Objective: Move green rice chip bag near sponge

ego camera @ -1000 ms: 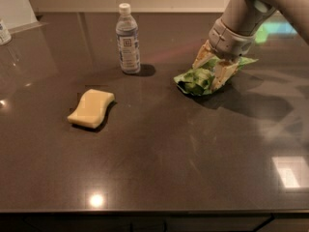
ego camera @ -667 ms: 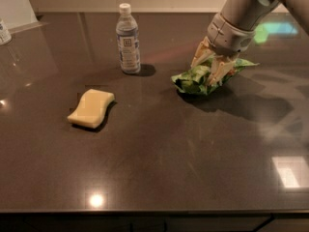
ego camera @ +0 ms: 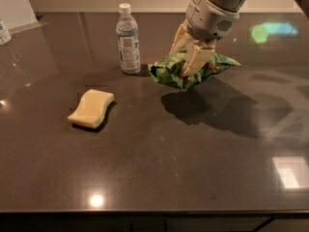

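The green rice chip bag (ego camera: 170, 72) is wrinkled and hangs above the dark countertop, with its shadow on the surface below it. My gripper (ego camera: 187, 57) comes down from the upper right and is shut on the green rice chip bag, its pale fingers (ego camera: 194, 61) pinching the bag's middle. The sponge (ego camera: 91, 108), a pale yellow foam block with wavy sides, lies on the counter to the left and a little nearer the camera than the bag.
A clear plastic water bottle (ego camera: 127, 39) with a white cap stands upright between the sponge and the bag, further back. The dark countertop (ego camera: 193, 163) ends in a front edge at the bottom. A white object (ego camera: 4, 32) sits at the far left.
My gripper has lifted the green rice chip bag off the counter and carried it to the left, toward the bottle and sponge. The sponge and bottle have not moved.
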Available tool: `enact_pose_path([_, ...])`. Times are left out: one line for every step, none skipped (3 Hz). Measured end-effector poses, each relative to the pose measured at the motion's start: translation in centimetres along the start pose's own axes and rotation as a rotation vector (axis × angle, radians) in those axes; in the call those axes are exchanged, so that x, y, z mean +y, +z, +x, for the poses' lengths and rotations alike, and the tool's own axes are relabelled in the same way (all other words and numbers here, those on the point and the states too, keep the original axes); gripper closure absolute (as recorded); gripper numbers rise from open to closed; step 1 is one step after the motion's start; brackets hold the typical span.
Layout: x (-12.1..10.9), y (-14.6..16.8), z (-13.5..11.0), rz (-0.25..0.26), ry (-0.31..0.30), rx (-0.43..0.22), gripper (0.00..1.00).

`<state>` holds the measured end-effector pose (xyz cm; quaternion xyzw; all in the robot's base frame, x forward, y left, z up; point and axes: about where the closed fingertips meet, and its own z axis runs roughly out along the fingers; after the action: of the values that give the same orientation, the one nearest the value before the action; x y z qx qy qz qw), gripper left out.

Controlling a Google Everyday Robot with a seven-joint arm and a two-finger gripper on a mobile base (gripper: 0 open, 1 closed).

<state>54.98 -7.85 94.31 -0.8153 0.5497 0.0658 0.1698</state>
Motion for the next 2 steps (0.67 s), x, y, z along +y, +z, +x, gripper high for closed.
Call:
enact_pose_path([-0.2, 0.5, -3.4, 0.013, 0.088, -0.040, 1.00])
enact_pose_path([0.0, 1.9, -5.8, 0.028, 0.144, -0.071, 1.00])
